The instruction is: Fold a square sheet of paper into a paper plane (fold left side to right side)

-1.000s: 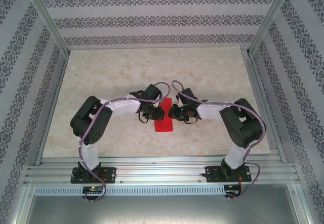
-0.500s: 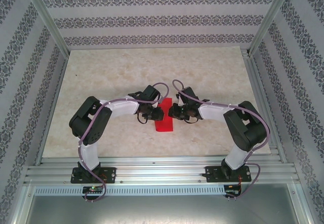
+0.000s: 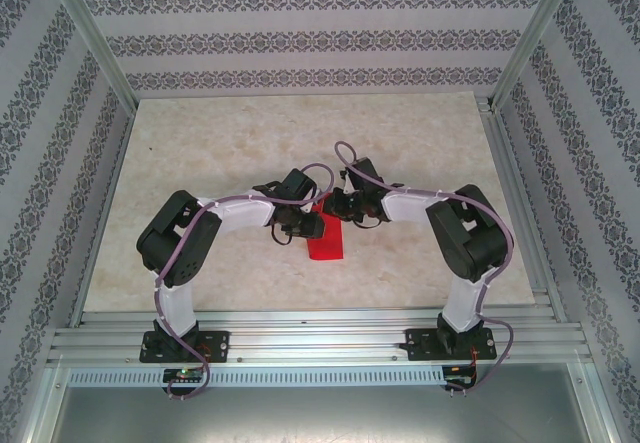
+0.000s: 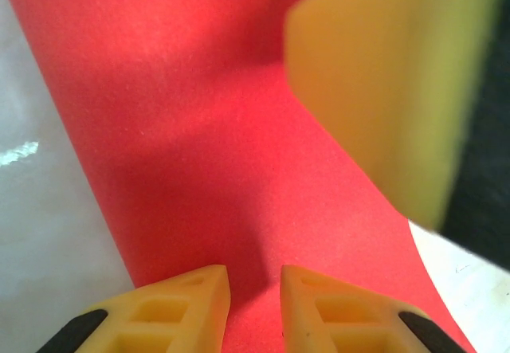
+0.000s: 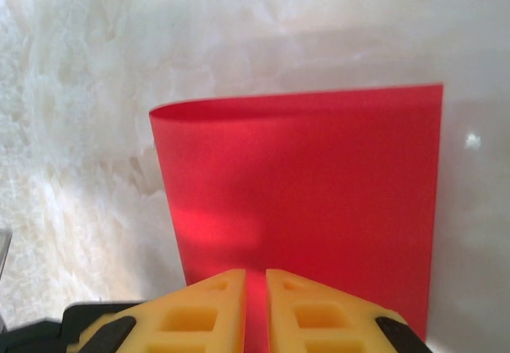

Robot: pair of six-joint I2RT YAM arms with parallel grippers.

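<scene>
The paper (image 3: 325, 245) lies on the bench (image 3: 220, 143) between your two arms as a narrow red strip. Its long axis runs from near to far, leaning slightly left at the far end.

Your left end effector (image 4: 255, 283) comes in from the left over the strip's middle. Its yellow fingers stand a narrow gap apart with only flat red surface beneath them and nothing gripped. A blurred yellow finger (image 4: 390, 90) of the other arm shows close by.

Your right end effector (image 5: 256, 281) sits at the strip's far end, reaching in from the right. Its fingers are closed to a slit with red showing through, and you cannot tell whether that slit pinches the paper or only presses on it. Both arms are about equally near.

The paper is matte, thin and evenly red, with straight, crisp edges. One long edge rises in a soft rounded loop (image 5: 163, 114) at its corner, so that fold looks unpressed. The next move probably means running along that edge, parallel to the long axis. The bench is pale, marbled and slightly glossy.
</scene>
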